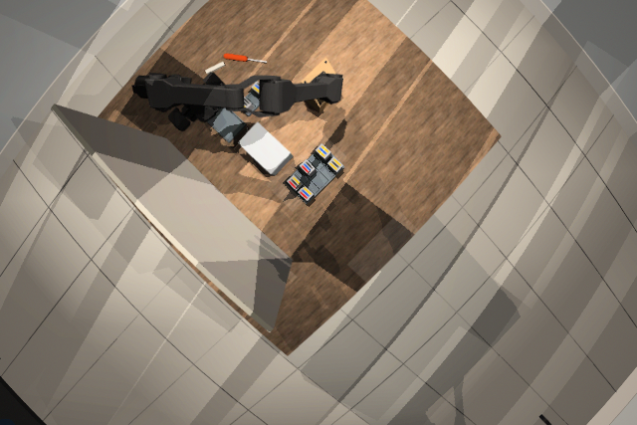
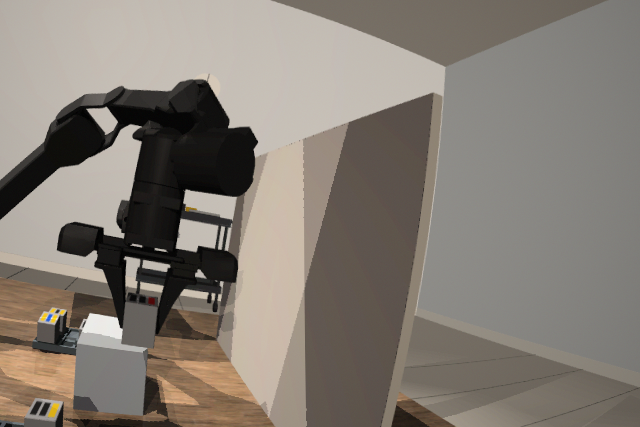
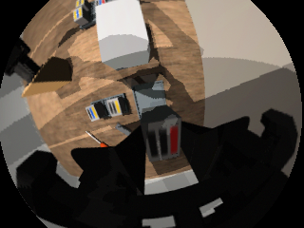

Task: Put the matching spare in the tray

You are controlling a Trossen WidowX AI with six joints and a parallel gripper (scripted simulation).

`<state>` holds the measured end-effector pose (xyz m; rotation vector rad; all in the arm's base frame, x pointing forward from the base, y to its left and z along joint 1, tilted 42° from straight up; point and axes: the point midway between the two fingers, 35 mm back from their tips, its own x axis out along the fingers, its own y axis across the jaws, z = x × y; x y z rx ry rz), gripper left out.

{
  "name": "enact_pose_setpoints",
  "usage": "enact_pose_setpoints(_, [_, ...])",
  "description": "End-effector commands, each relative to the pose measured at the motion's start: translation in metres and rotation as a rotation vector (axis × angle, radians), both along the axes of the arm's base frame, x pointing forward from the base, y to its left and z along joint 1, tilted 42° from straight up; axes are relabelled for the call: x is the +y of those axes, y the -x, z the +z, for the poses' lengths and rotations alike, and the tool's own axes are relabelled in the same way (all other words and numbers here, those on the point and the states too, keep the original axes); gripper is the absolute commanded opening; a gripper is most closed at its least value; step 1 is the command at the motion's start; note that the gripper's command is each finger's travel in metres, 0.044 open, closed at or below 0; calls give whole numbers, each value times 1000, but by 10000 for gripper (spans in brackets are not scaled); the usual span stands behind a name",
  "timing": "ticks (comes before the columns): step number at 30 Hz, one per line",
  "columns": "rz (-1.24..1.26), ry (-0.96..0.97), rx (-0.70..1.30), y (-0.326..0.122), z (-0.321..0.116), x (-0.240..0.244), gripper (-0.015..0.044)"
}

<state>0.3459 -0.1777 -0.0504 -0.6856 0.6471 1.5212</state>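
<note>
My gripper is shut on a grey block-shaped unit, held upright, with two black stripes and a red one on its top. In the top view the arm hides it. The blue-grey tray lies below, just beyond the held unit in the wrist view. A rack with several striped units stands past the white box. A second rack holds two units, one blue-yellow and one with yellow; the arm partly covers it in the top view. No printed code is readable.
The tall white box stands beside the tray, close to the held unit. A high partition runs along one side. A red screwdriver and a small white piece lie on the table.
</note>
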Motion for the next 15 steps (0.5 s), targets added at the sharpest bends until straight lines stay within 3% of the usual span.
enact_pose_setpoints(1, [13,7,-12,-2,-2,-2,0])
enact_pose_setpoints(15, [13,7,-13,-4,-12,5,0])
